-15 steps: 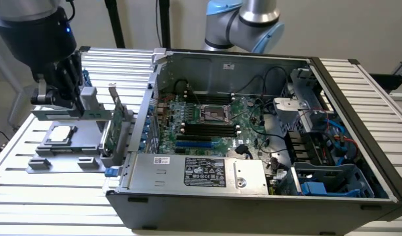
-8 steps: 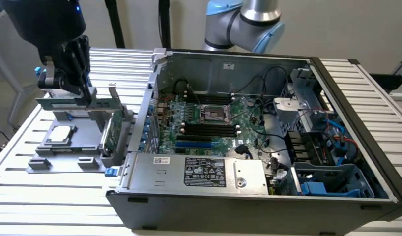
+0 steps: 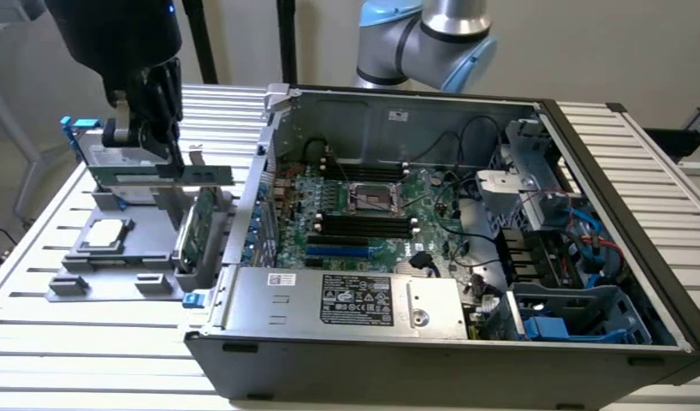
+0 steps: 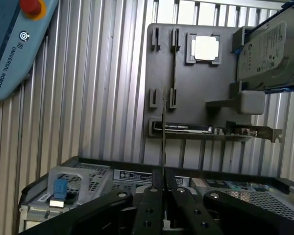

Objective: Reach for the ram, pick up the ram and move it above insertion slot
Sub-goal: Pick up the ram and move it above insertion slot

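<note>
End effector is nearly shut, pinching the ram by its edge; the stick is seen edge-on, hanging over the grey fixture tray near the bench's far corner at the exterior view's left, well apart from the open PC case. Risks, imo: thin-edge grip (little contact area) could let the ram tilt or slip; its free end could snag the expansion card or the case wall en route; misalignment w/ the motherboard slots if it's tilted.
</note>
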